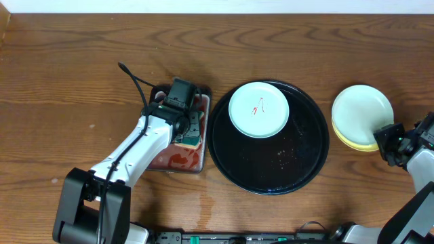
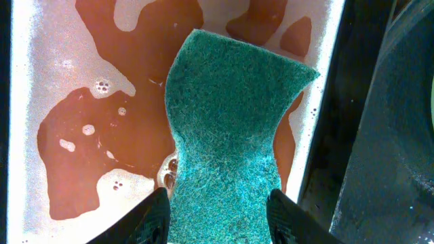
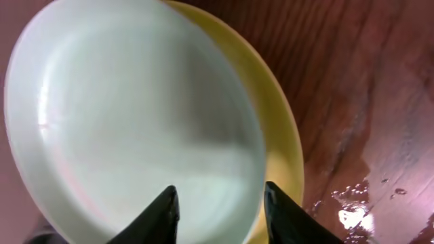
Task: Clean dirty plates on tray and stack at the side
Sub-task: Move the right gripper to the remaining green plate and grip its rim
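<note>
A pale mint-green plate (image 1: pixel 258 109) with red squiggles lies at the back of the round black tray (image 1: pixel 298 159). To the right of the tray, a clean mint plate (image 1: pixel 361 108) sits on a pale yellow plate (image 1: pixel 352 141); both show in the right wrist view, mint (image 3: pixel 129 115) on yellow (image 3: pixel 281 129). My right gripper (image 1: pixel 390 135) is open, its fingers (image 3: pixel 220 213) over the near rim of this stack. My left gripper (image 1: pixel 184 125) is part open around a green sponge (image 2: pixel 227 115), with a finger on each side (image 2: pixel 218 217).
The sponge lies in a small rectangular metal tray (image 1: pixel 183 161) holding foamy red liquid (image 2: pixel 88 142), just left of the black tray (image 2: pixel 400 135). Water drops lie on the wooden table beside the plate stack (image 3: pixel 359 203). Specks dot the black tray's floor (image 1: pixel 285 154).
</note>
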Motion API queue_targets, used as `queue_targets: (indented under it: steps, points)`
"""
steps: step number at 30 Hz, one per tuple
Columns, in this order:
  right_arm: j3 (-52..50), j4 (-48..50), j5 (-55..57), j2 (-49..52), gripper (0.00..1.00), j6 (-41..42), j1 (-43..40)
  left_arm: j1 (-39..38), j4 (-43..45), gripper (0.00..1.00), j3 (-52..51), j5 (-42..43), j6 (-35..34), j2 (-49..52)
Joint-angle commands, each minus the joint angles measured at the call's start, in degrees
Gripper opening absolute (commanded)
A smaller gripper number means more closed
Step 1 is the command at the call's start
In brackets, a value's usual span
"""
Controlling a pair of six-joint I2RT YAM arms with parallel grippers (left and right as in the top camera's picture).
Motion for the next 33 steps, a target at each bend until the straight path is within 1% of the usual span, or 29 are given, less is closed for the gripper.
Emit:
queue_targets:
  steps: [1, 5, 9, 12, 14, 17, 18, 21, 23, 28, 33]
  points:
    - [0.9, 0.3, -6.9, 0.2, 0.41, -4.7, 0.0, 0.2, -0.1, 0.48, -0.9, -0.7, 1.0, 0.2]
    - [1.0, 1.9, -13.0, 0.2, 0.42, -9.0, 1.9, 0.2, -0.2, 0.47, -0.9, -0.7, 1.0, 0.2]
    - [1.2, 2.5, -16.4, 0.2, 0.42, -12.4, 6.1, 0.2, -0.2, 0.47, -0.9, -0.7, 1.0, 0.2]
    - [2.8, 2.2, -16.4, 0.2, 0.43, -15.9, 11.3, 0.2, -0.1, 0.47, -0.9, -0.7, 1.0, 0.2]
    - [4.7, 1.3, -16.0, 0.2, 0.46, -19.1, 15.9, 0.2, -0.2, 0.48, -0.9, -0.7, 1.0, 0.2]
    - [7.1, 0.3, -15.6, 0.2, 0.46, -22.8, 20.6, 0.2, -0.2, 0.48, -0.9, -0.7, 1.0, 0.2]
    - [8.6, 0.2, -14.2, 0.2, 0.46, -25.1, 24.5, 0.2, -0.2, 0.48, -0.9, -0.7, 1.0, 0.2]
    - [8.9, 1.1, -7.7, 0.2, 0.46, -25.6, 30.2, 0.2, -0.2, 0.48, -0.9, -0.7, 1.0, 0.2]
    - [8.8, 1.5, -1.5, 0.3, 0.49, -25.7, 34.5, 0.2, -0.2, 0.48, -0.9, -0.7, 1.0, 0.2]
    - [8.5, 3.4, 3.2, 1.7, 0.5, -27.5, 40.9, 0.2, -0.2, 0.48, -0.9, -0.7, 1.0, 0.2]
    - [8.5, 6.3, 6.9, 6.7, 0.49, -27.3, 45.0, 0.2, -0.2, 0.47, -0.9, -0.7, 1.0, 0.2]
